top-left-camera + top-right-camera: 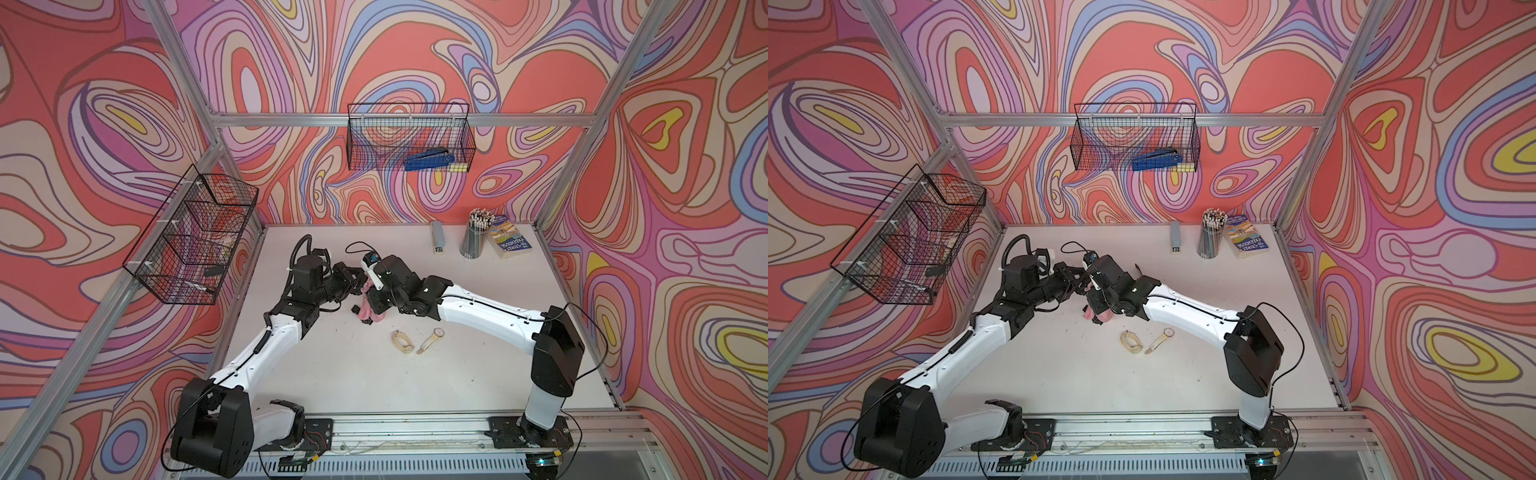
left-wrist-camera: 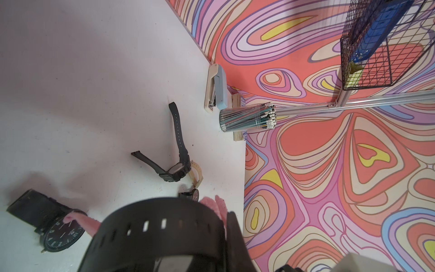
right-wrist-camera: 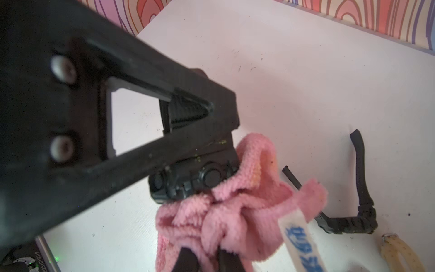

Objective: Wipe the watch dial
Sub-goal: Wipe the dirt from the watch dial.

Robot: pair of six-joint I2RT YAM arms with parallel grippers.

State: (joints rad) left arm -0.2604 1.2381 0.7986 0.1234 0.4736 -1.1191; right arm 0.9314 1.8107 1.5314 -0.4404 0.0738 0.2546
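Mid-table, my two grippers meet. My left gripper [image 1: 358, 283] is shut on a black watch [image 3: 195, 180]. In the left wrist view its perforated strap [image 2: 164, 226] arches close to the lens, with the dial glass [image 2: 175, 262] below. My right gripper [image 3: 207, 257] is shut on a bunched pink cloth [image 3: 237, 212] that has a white and blue label. The cloth is pressed against the watch case and covers the dial from this side. In both top views the cloth [image 1: 373, 313] [image 1: 1105, 316] hangs down to the table between the grippers.
Two beige-strapped watches [image 1: 402, 341] [image 1: 432, 338] lie in front of the grippers. Two more black watches [image 2: 175, 168] [image 2: 60, 235] lie on the table. A stapler [image 1: 437, 241], pencil cup [image 1: 473, 241] and book [image 1: 509, 243] stand at the back right. Wire baskets [image 1: 409, 141] [image 1: 191, 241] hang on the walls.
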